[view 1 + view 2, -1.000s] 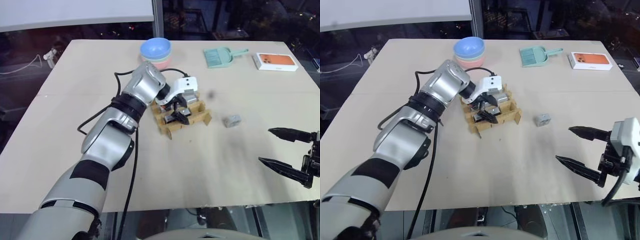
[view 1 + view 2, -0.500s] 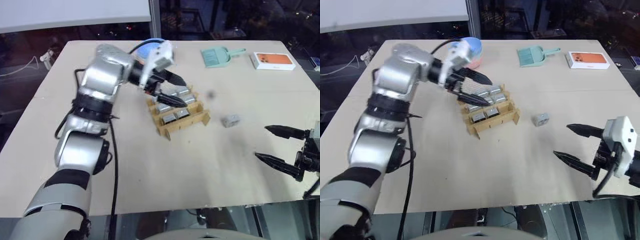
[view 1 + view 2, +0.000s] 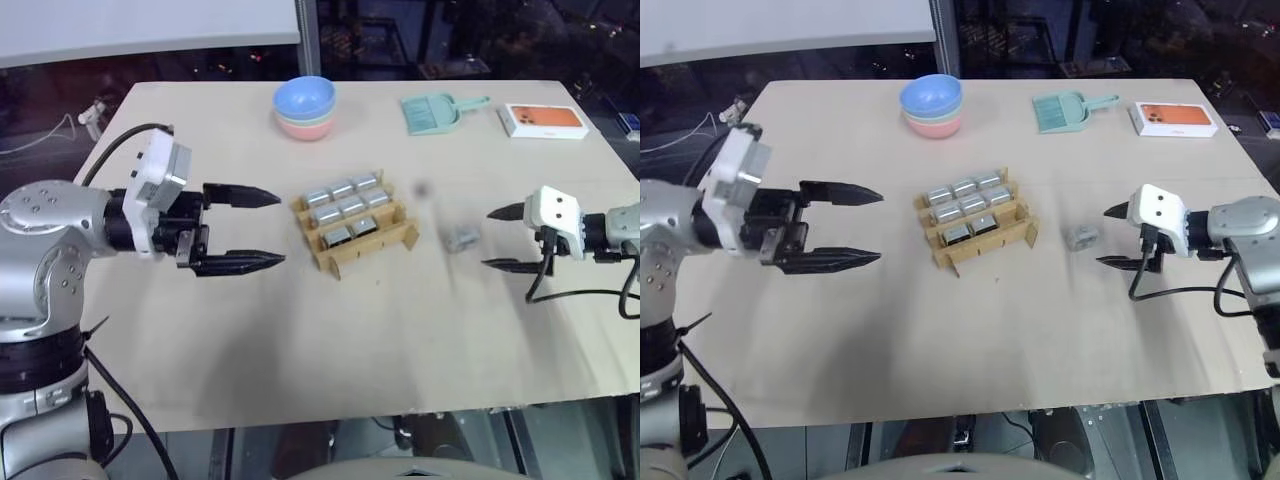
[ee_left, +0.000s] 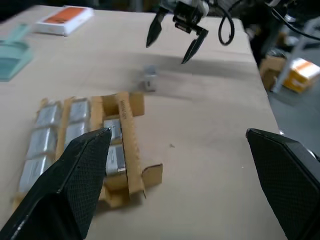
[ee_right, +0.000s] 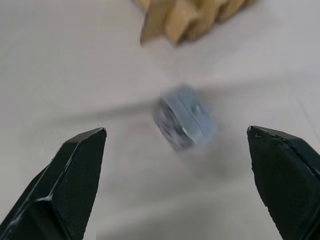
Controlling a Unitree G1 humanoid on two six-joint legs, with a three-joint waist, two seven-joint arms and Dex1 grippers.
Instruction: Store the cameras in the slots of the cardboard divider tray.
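Head views: the cardboard divider tray [image 3: 355, 220] sits mid-desk [image 3: 300, 340], w/ silver cameras [image 3: 343, 206] already in most slots — I count approx eight; the near-right slot looks empty, though I can't be sure at this angle. One loose camera [image 3: 462, 238] lies on the desk just right of the tray, apart from it. My left gripper [image 3: 245, 228] hangs left of the tray, well clear, fingers [image 3: 240, 194] spread wide, nothing in them. My right gripper [image 3: 505, 238] is near the loose camera on its right side, fingers spread wide too, empty, not touching it. Far edge: stacked bowls [image 3: 306, 105], mint dustpan [image 3: 435, 112], white-and-orange box [image 3: 543, 120] — none part of the job.

Left wrist view: tray w/ cameras in rows at the left, mostly beyond my left-hand finger, loose camera [image 4: 149, 80] beyond it, and the right gripper [image 4: 172, 37] hovering past that.

Right wrist view: the loose camera [image 5: 185, 122] is dead centre btwn my two fingers [image 5: 70, 175], a tray corner [image 5: 190, 15] beyond. It's blurred, so I can't read which face is up.

Step, as I judge it: last camera pickup, right arm on approach; the left arm's part looks finished. Next move calls for: drop lower, straddle the block, close on its sides w/o nudging it away, then carry to the free slot and lower it in straight so it clears the strips.
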